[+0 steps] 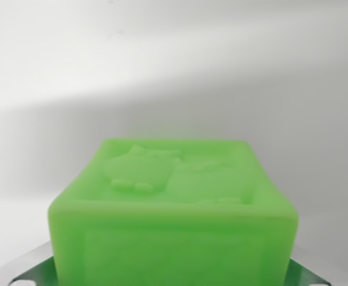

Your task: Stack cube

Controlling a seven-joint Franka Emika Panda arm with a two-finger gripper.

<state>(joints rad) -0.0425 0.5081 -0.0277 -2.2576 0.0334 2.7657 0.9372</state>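
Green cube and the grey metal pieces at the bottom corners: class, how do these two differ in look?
The green cube is bright, matte and fills the middle of the wrist view; the grey metal pieces are dull, shiny and only peek out at the corners. The cube's top carries a raised relief; the metal looks flat with small holes. Both are blurred, being close to the camera.

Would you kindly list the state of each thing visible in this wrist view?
green cube: upright, raised relief on its top face, close to the camera, filling the lower frame.
gripper: metal parts show at the cube's lower corners; open or shut cannot be told.
white surface: bare behind the cube.
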